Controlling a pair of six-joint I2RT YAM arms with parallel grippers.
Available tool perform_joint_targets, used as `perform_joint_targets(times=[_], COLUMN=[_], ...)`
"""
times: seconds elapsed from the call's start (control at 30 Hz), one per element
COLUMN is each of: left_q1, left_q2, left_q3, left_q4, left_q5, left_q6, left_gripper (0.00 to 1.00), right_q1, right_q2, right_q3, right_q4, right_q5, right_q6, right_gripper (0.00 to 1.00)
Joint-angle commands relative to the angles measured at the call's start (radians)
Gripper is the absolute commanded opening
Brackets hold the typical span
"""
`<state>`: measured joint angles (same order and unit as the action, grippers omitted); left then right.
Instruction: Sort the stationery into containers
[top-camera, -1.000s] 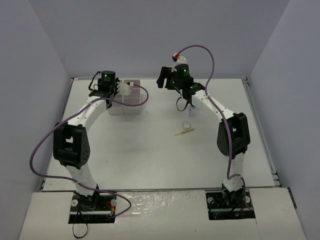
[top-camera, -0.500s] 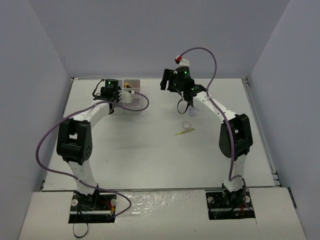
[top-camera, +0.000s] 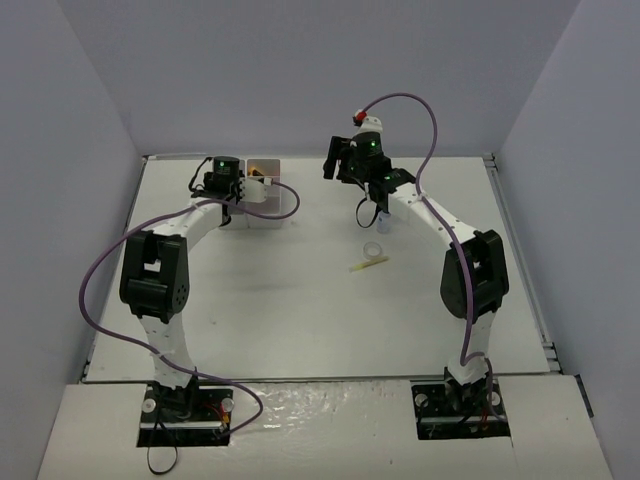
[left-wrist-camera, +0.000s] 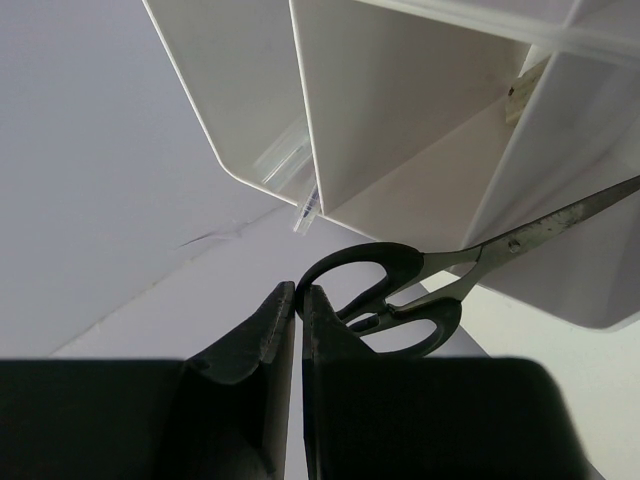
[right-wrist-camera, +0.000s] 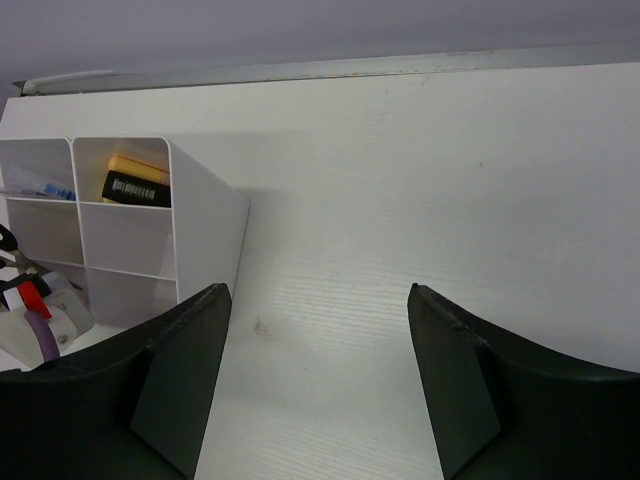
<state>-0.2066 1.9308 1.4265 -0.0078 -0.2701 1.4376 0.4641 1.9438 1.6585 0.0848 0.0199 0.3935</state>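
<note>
My left gripper (left-wrist-camera: 298, 291) is shut on one black handle loop of the scissors (left-wrist-camera: 400, 292). Their steel blades slant to the right across a compartment of the white containers (left-wrist-camera: 400, 110). From above, the left gripper (top-camera: 226, 180) hangs at the containers' (top-camera: 283, 206) left side and hides part of them. My right gripper (right-wrist-camera: 318, 290) stands open over bare table, right of the containers (right-wrist-camera: 205, 225), and holds nothing. A yellow eraser (right-wrist-camera: 136, 180) lies in a far compartment. On the table lie a tape roll (top-camera: 374, 249), a yellow marker (top-camera: 369, 264) and a small bottle (top-camera: 385, 222).
The table's back edge and the grey rear wall run close behind both grippers. Purple cables loop off each arm. A clear pen (left-wrist-camera: 285, 165) leans in a compartment by the scissors. The loose items lie just below the right forearm.
The left arm has come down, lowering the scissors at the containers. The right gripper has drifted slightly right. The loose items have not moved.
</note>
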Motion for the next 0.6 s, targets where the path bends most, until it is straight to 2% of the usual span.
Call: perform_joint_targets(times=[0.0,0.2,0.23,0.27,0.4,0.47,0.57], left_q1=[-0.004,-0.008,-0.011,-0.012,-0.020,-0.026,-0.040], left_q2=[-0.042,-0.060,-0.064,-0.068,-0.082,-0.096,-0.110], left_q3=[0.042,0.003,0.000,-0.004,0.003,0.017,0.043], left_q4=[0.070,0.074,0.074,0.073,0.068,0.062,0.058], left_q5=[-0.001,-0.008,-0.011,-0.012,-0.014,-0.014,-0.014], left_q6=[-0.014,-0.009,-0.011,-0.012,-0.032,-0.038,-0.048], left_gripper=[0.00,0.01,0.07,0.21,0.57,0.64,0.67], right_q1=[-0.001,-0.002,-0.002,-0.002,-0.004,-0.004,-0.004], right_q2=[-0.065,-0.079,-0.082,-0.086,-0.098,-0.107,-0.118], right_q3=[0.032,0.033,0.034,0.034,0.032,0.032,0.036], right_q4=[0.036,0.026,0.021,0.016,0.001,-0.001,-0.006], right_q5=[0.029,0.037,0.038,0.041,0.041,0.039,0.036], right_q6=[0.002,-0.024,-0.034,-0.040,-0.059,-0.064,-0.073], right_gripper=[0.69,0.69,0.70,0.71,0.73,0.73,0.73])
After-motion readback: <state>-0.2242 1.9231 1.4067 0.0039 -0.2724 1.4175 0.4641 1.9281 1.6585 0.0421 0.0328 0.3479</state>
